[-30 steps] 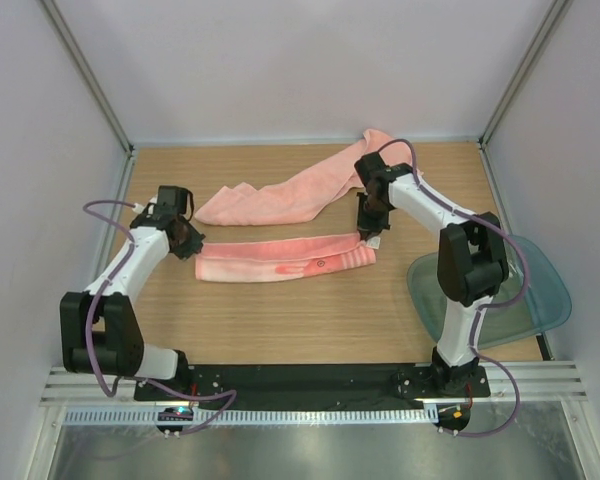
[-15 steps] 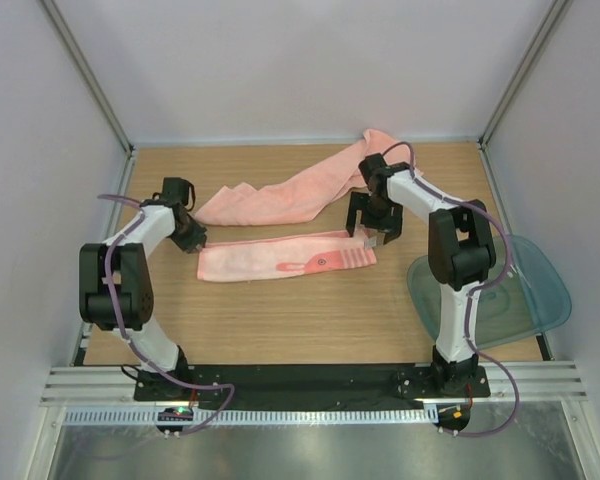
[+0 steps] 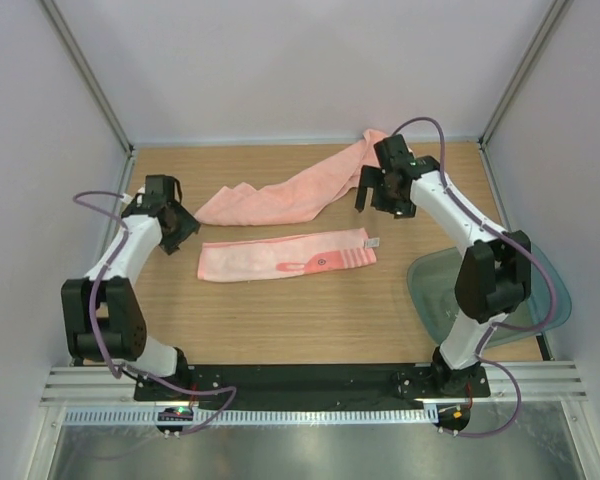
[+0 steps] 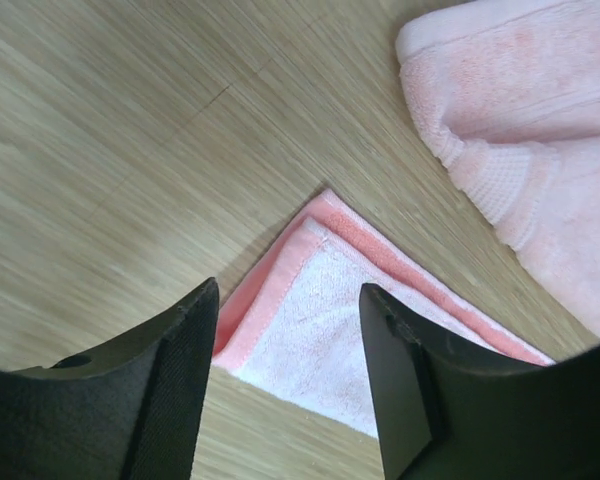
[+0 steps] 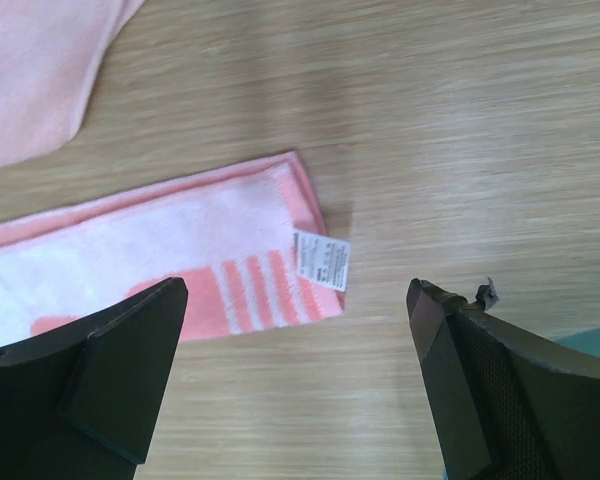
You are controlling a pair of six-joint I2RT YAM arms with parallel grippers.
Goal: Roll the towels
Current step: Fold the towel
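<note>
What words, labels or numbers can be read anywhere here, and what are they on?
Nothing can be read clearly.
On the white sewn tag at a corner of the striped towel: rows of tiny print, too blurred to read.
On the small round mark printed on that same towel: too small to read.

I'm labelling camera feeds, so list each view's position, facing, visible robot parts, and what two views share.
Top external: above, behind the bases, facing down on the wooden table; both arms show.
Left wrist: on the left arm, facing down between its black fingers at the flat striped pink terry towel's corner.
Right wrist: likewise, facing that towel's labelled end between its black fingers.
Shared: both wrist views show that towel.
</note>
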